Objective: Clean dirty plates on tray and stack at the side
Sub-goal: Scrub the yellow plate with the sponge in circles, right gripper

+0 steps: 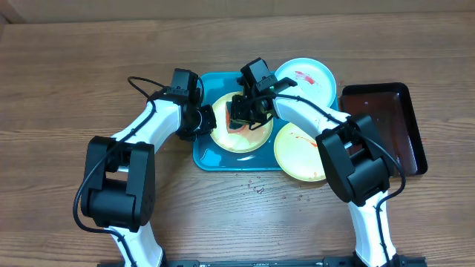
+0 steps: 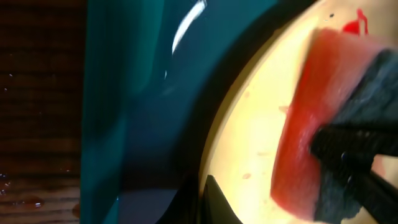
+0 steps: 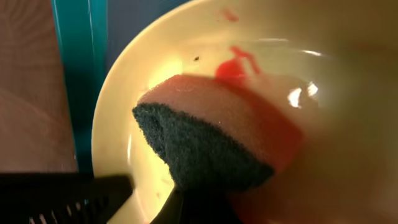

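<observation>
Yellow plate (image 1: 239,141), streaked red, lies on the tray (image 1: 205,157). Right gripper (image 1: 245,113) is clenched on a sponge (image 3: 217,143) pressed onto this plate. Left gripper (image 1: 205,119) is clamped on its left rim. White plate (image 1: 306,78) and second yellow plate (image 1: 300,152) lie at the tray's right side.

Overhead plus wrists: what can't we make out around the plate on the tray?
- Plate centre, overhead: covered by right gripper and sponge; its state beneath unknown.
- Left gripper, overhead: jaws under the wrist; left wrist shows two fingertips at the bottom edge, one each side of the rim.
- Right wrist: fingers mostly cut off at the bottom edge, blurred.
</observation>
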### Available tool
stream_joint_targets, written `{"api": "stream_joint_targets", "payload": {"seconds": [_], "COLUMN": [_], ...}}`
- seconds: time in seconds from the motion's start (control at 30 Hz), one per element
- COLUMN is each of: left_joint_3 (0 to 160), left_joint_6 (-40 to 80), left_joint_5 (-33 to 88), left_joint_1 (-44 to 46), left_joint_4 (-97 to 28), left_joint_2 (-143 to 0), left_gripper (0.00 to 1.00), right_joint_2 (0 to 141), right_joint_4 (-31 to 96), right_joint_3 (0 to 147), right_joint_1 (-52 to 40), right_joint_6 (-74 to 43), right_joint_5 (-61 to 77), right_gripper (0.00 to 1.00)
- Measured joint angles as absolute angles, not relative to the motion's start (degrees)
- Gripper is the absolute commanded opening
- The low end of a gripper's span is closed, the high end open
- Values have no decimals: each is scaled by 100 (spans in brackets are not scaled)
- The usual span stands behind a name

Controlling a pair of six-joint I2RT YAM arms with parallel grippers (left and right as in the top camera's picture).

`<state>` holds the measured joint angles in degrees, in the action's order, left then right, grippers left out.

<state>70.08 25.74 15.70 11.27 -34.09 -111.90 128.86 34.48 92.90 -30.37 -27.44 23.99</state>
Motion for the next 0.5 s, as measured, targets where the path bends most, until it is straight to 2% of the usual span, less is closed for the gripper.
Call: {"api": "stream_joint_targets", "payload": {"seconds": [0.5], "left_joint_3": [6997], "left_joint_6": [2331], "left_joint_5": [1673], "left_joint_1": [1153], "left_joint_4": [-3398], "left_joint_2": [-11190], "left_gripper": [4], "right_joint_2": [12890], "right_joint_4": [4158], "right_joint_3": [9445], "right_joint_1": [-3188], "right_joint_6": [-2200], "right_joint_5": [2576], "right_gripper": [4]}}
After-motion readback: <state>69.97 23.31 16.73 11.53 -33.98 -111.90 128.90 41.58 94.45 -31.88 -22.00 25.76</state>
